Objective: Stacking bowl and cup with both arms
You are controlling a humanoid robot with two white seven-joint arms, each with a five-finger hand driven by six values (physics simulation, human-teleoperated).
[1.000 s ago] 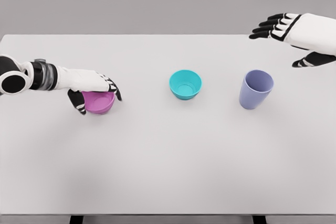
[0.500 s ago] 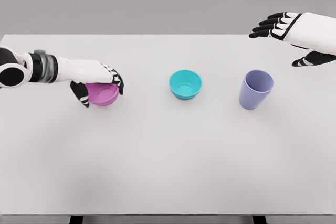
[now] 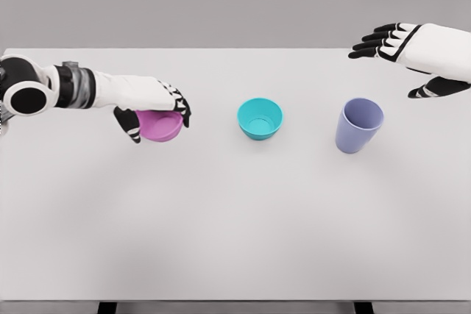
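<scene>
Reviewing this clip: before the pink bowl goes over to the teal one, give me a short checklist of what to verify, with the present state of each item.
1. Left hand closed on the pink bowl: ok, fingers wrap its rim from above.
2. Pink bowl clear of the table: cannot tell, one view only.
3. Teal bowl upright, open side up, empty: ok.
4. Path between pink bowl and teal bowl: ok, only bare table shows there.
5. Purple cup upright, apart from the teal bowl: ok.
6. Right hand out of the way: ok, it hovers open over the far right edge, holding nothing.
</scene>
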